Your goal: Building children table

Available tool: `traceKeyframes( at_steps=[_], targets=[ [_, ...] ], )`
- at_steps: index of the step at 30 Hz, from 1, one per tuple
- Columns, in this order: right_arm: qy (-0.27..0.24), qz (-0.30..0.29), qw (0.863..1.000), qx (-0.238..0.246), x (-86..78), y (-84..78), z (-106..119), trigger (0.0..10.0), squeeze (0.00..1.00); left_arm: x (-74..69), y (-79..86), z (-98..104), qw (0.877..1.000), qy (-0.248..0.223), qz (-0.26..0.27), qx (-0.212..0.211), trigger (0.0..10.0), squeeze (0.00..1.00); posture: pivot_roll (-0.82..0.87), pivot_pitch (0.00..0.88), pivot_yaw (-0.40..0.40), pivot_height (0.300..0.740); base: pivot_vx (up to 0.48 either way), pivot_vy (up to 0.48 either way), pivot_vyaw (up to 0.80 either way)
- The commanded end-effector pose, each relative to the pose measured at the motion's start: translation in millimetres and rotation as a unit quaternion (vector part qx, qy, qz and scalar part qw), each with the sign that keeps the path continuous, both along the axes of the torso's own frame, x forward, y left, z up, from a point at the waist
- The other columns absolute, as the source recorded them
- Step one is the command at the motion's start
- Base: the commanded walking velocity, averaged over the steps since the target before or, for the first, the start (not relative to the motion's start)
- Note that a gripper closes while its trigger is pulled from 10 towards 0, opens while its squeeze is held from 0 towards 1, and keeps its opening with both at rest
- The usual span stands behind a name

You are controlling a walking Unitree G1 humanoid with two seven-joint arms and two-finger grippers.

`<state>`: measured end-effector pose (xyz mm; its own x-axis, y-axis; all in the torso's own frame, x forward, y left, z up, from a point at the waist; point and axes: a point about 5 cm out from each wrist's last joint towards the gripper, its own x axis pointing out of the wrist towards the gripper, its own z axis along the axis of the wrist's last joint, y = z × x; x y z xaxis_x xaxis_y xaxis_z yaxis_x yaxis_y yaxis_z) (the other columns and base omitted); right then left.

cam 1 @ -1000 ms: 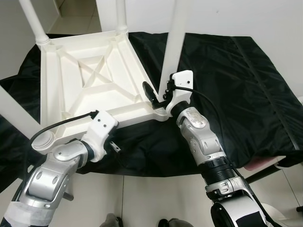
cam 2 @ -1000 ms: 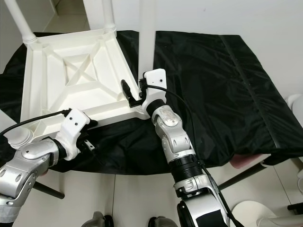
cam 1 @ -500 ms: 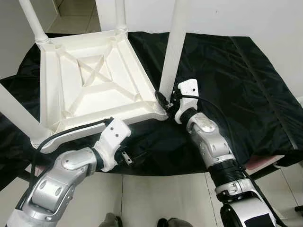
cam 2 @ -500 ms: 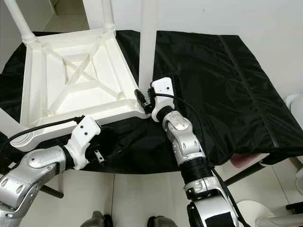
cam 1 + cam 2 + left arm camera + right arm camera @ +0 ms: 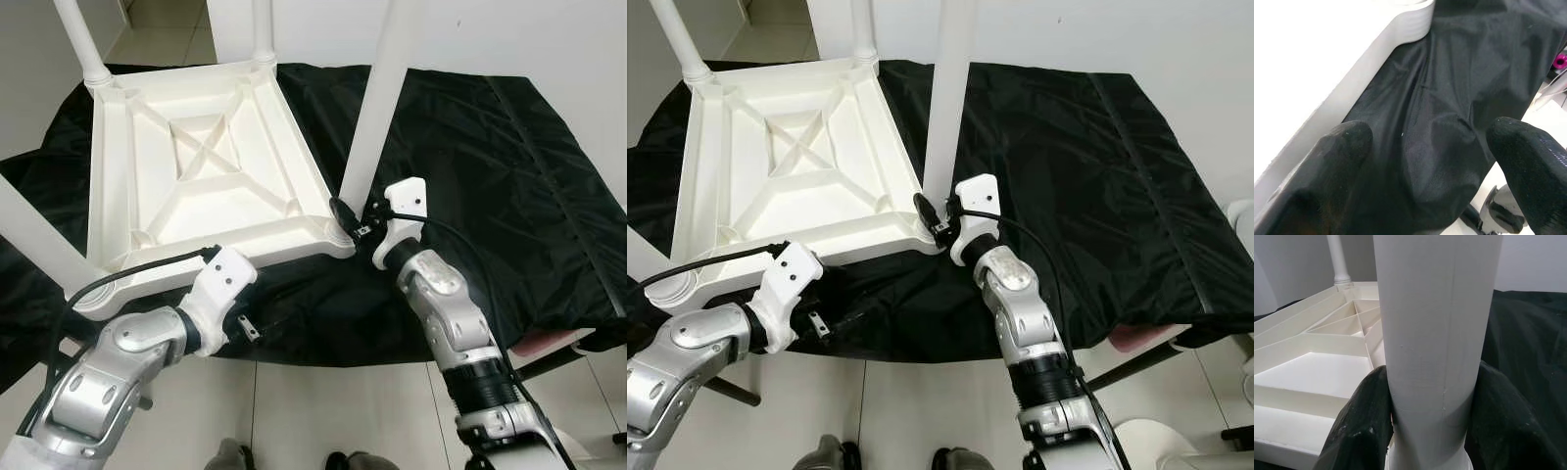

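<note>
Right end effector clamps upright table leg, long axis vertical.

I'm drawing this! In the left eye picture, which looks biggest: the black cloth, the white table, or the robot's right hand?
1. Black cloth: it spreads across nearly the whole picture.
2. White table, upside down on the cloth, legs up.
3. Right hand: smallest, closed around the base of one table leg.
</note>
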<state>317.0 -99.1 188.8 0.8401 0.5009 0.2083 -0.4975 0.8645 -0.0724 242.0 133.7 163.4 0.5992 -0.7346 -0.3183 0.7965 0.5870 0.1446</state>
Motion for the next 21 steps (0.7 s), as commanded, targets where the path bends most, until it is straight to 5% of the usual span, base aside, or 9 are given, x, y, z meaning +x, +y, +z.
traceKeyframes(
  at_steps=[1,16,17,21],
  targets=[
    [0.016,0.015,1.0,0.006,-11.3,5.5,-6.1,0.0,0.0,-1.3,4.3,-6.5,1.0,0.012,0.006,0.015,10.0,0.0,-0.09,0.154,-0.019,0.74,0.0,0.0,0.0],
    [0.019,0.017,1.0,0.019,-31.7,8.7,-2.9,0.0,0.0,-1.5,14.7,-13.5,0.999,0.02,0.021,0.032,10.0,0.0,-0.09,0.141,-0.021,0.74,0.0,0.0,0.0],
    [0.021,0.011,1.0,0.016,-30.7,8.7,-4.5,10.0,0.0,-1.2,15.6,-13.8,0.999,0.021,0.022,0.034,10.0,0.0,-0.09,0.141,-0.021,0.74,0.0,0.0,0.0],
    [0.025,-0.002,1.0,0.017,-28.1,6.5,-5.8,10.0,0.0,-0.9,16.5,-13.9,0.999,0.021,0.022,0.036,10.0,0.0,-0.08,0.135,-0.021,0.74,0.0,0.0,0.0]
  ],
)
